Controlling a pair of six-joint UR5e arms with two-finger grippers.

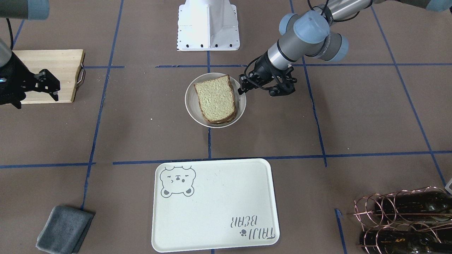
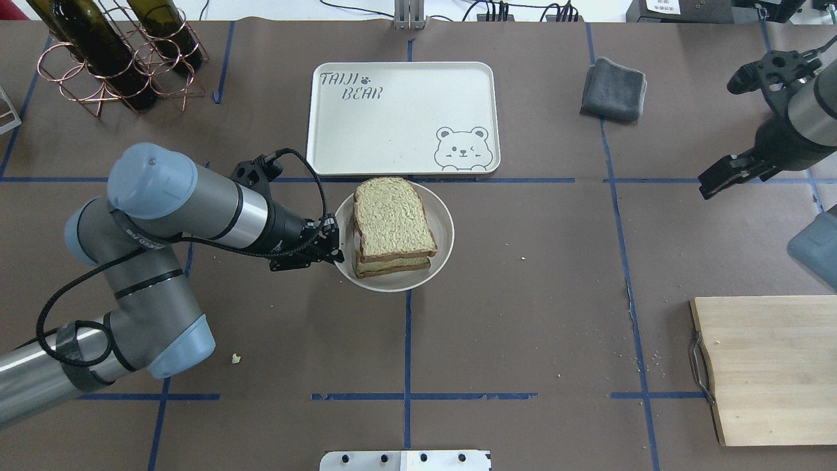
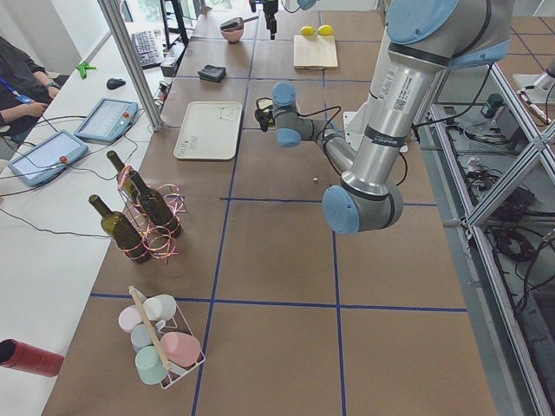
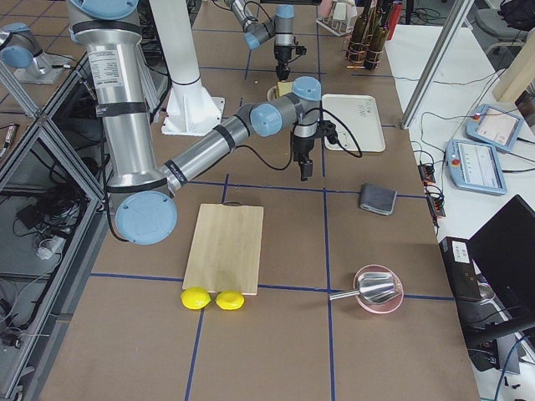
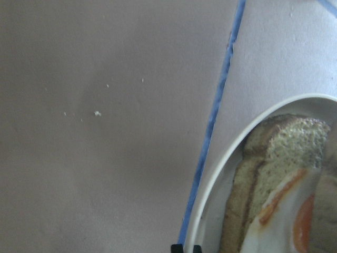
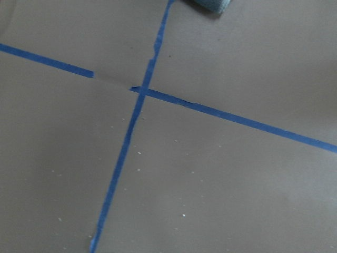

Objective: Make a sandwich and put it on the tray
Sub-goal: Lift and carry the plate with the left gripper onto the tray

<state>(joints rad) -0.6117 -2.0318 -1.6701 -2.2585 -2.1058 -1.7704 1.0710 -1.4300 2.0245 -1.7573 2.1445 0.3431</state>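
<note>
Left arm reaches in low, forearm near level, wrist turned toward the plate (image 2: 444, 219). Left gripper (image 2: 335, 247) sits at the plate's rim, jaws pinched onto it. Sandwich (image 2: 392, 222) lies stacked on the plate, egg (image 5: 287, 219) showing between the slices, just beside the tray (image 2: 392, 124) but not on it. Right arm is raised near the wooden board (image 2: 771, 366). Right gripper (image 1: 53, 88) points down, jaws apart, holding nothing.
</note>
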